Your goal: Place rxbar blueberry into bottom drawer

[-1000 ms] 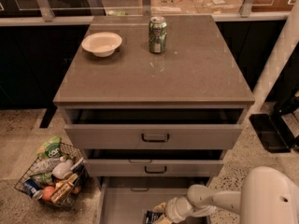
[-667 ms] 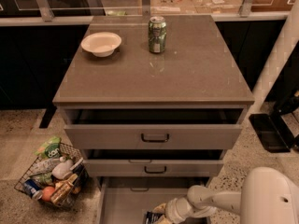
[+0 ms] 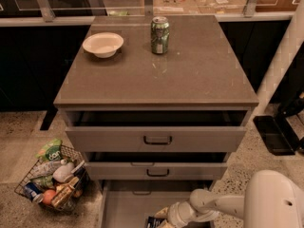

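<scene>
The bottom drawer [image 3: 124, 206] is pulled out below the two upper drawers and shows its plain grey floor. The rxbar blueberry [image 3: 152, 222], a small dark navy wrapper, is inside the drawer at the frame's bottom edge, partly cut off. My gripper [image 3: 162, 219] reaches in from the right, low over the drawer floor and right at the bar. I cannot tell whether the bar rests on the floor or is held. The white arm [image 3: 223, 204] stretches to the lower right.
The top drawer [image 3: 156, 137] and middle drawer [image 3: 156, 171] stand slightly open. A green can [image 3: 160, 35] and a white bowl [image 3: 103, 44] sit on the cabinet top. A wire basket [image 3: 52, 178] of groceries stands on the floor at left.
</scene>
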`<state>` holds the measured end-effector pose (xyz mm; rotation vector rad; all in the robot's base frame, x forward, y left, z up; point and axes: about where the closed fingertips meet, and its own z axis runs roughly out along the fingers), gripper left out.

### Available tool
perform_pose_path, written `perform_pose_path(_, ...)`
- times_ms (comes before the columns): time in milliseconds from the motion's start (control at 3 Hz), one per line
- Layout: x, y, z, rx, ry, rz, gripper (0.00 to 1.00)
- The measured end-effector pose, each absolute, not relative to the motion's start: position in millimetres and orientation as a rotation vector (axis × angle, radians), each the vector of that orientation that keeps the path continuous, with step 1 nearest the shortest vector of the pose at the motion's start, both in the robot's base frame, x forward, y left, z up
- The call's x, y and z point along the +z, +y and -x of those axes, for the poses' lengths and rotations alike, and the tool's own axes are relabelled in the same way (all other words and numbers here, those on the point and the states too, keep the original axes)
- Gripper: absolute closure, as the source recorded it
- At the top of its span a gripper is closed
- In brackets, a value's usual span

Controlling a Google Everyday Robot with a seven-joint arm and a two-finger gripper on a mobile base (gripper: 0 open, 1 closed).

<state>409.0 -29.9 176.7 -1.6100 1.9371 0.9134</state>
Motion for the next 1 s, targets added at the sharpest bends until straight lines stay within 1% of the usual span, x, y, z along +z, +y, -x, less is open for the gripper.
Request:
perform_pose_path(333, 176.1, -28.3, -407.4, 0.919, 1.936, 1.611, 0.04)
perform_pose_path(667, 175.7, -27.2, -406.4, 0.922, 1.936, 1.611, 0.00)
perform_pose_path(1000, 175.6, -27.2, -406.4, 0.922, 1.936, 1.611, 0.00)
